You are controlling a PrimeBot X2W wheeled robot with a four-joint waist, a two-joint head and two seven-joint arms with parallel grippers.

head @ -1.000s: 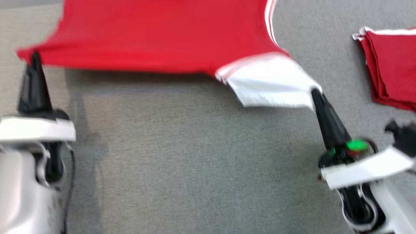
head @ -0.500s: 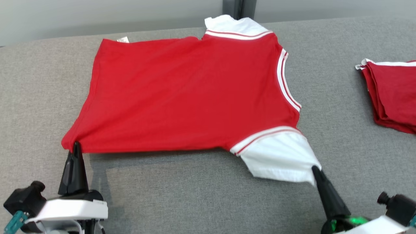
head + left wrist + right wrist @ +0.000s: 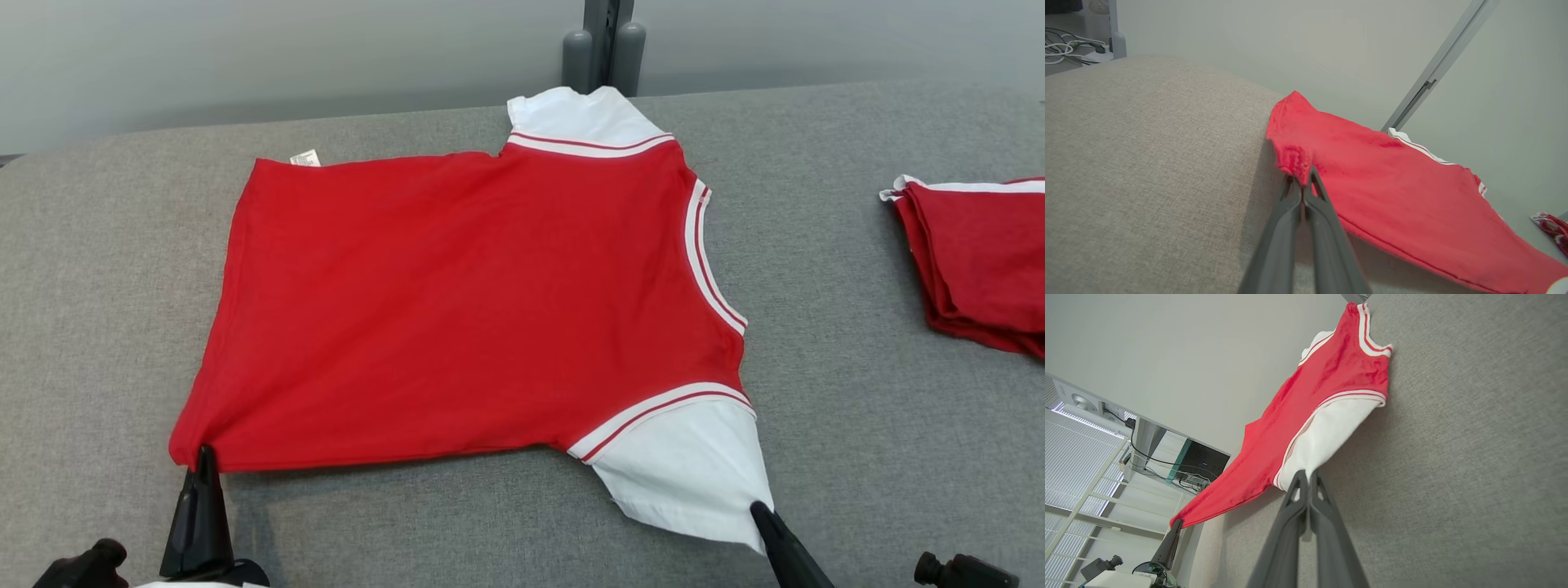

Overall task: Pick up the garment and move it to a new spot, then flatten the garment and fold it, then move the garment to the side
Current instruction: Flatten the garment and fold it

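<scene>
Head view: grey woven surface (image 3: 857, 425) runs across the frame. A pale wall (image 3: 245, 65) stands behind its far edge, with a grey post (image 3: 604, 45) at upper centre.

The red garment (image 3: 457, 302) lies spread mid-frame, its white-trimmed neckline facing right. The far sleeve (image 3: 584, 118), white, reaches the surface's far edge just below the post. A small label (image 3: 304, 158) sits at the garment's upper-left corner.

Lower left: left gripper (image 3: 204, 454) is pinched closed on the red hem corner, and the cloth puckers there. Lower right: right gripper (image 3: 759, 510) is closed on the tip of the near sleeve (image 3: 694, 474), which is drawn to a point.

A folded red pile (image 3: 980, 261) lies at the right edge, well apart from the garment.

Bare surface:
- a wide strip left of the garment
- a band along the bottom between the grippers
- the gap between the neckline and the pile

The far edge lies close behind the garment.

Left wrist view: the surface rounds off at upper left, with cables (image 3: 1065, 47) beyond it.

Right wrist view: window blinds (image 3: 1069, 465) at left.
</scene>
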